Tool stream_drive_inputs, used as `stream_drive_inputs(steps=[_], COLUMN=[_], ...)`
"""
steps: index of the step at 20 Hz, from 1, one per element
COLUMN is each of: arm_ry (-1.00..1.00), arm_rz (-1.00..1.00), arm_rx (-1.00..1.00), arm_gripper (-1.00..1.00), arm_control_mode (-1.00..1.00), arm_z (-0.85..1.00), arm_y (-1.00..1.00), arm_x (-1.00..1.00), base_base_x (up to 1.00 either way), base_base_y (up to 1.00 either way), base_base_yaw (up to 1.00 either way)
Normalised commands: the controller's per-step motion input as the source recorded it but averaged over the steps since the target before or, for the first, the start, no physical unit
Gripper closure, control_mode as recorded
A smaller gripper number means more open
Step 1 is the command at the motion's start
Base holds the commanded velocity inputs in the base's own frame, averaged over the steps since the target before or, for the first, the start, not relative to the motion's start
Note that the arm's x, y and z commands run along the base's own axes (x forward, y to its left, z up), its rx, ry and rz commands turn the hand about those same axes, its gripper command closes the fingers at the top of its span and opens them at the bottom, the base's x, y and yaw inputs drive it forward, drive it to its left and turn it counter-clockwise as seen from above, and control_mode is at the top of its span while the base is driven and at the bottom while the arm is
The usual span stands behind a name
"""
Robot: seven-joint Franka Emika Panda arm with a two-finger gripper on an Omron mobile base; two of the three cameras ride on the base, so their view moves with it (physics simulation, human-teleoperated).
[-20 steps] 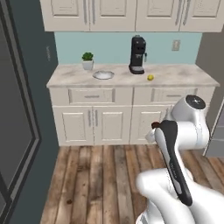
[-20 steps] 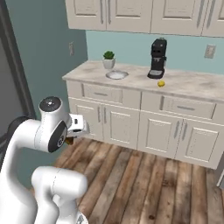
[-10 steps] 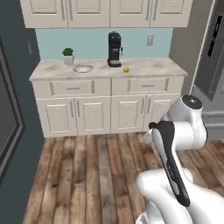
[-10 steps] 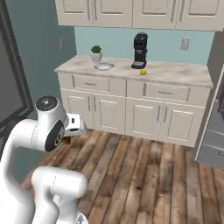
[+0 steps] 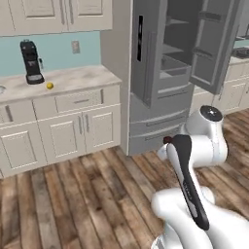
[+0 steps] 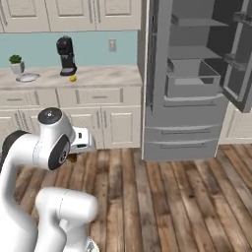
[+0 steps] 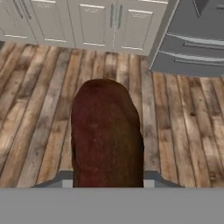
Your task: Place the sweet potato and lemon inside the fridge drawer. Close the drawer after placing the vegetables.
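Note:
In the hand view the dark brown sweet potato point(image 7: 107, 135) sits between the fingers of my gripper point(image 7: 107, 180), which is shut on it above the wooden floor. From the right base view its brown end point(image 6: 73, 158) shows under the hand, low beside the arm. The small yellow lemon point(image 5: 49, 85) point(image 6: 73, 78) lies on the counter next to the coffee machine. The grey fridge drawer point(image 6: 192, 81) point(image 5: 171, 72) stands pulled out inside the open fridge, well away from the gripper.
Both fridge doors point(image 5: 146, 53) point(image 5: 215, 44) hang open. Flat freezer drawer fronts point(image 6: 182, 140) lie below the bin. A black coffee machine point(image 6: 65, 55), a white plate point(image 6: 28, 77) and a potted plant point(image 6: 16, 63) stand on the counter point(image 6: 98, 76). Wooden floor lies between me and the fridge.
The whole picture has swung: the base has turned right, so the counter slid left and the open fridge came into view. The gripper stays shut on the sweet potato.

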Motion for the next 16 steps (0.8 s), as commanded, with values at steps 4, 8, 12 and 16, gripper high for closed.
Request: stream_drive_inputs(steps=[4, 8, 12, 16], arm_ry=[0.00, 0.00, 0.00, 0.00], arm_rz=[0.00, 0.00, 0.00, 0.00], arm_rx=[0.00, 0.00, 0.00, 0.00], arm_gripper=[1.00, 1.00, 1.00, 1.00], arm_control_mode=[1.00, 1.00, 1.00, 1.00], arm_z=[0.00, 0.00, 0.00, 0.00], arm_y=[0.00, 0.00, 0.00, 0.00], arm_x=[0.00, 0.00, 0.00, 0.00], base_base_x=[0.53, 0.69, 0.79, 0.92], base_base_y=[-0.98, -0.92, -0.79, -0.56], base_base_yaw=[-0.10, 0.00, 0.07, 0.16])
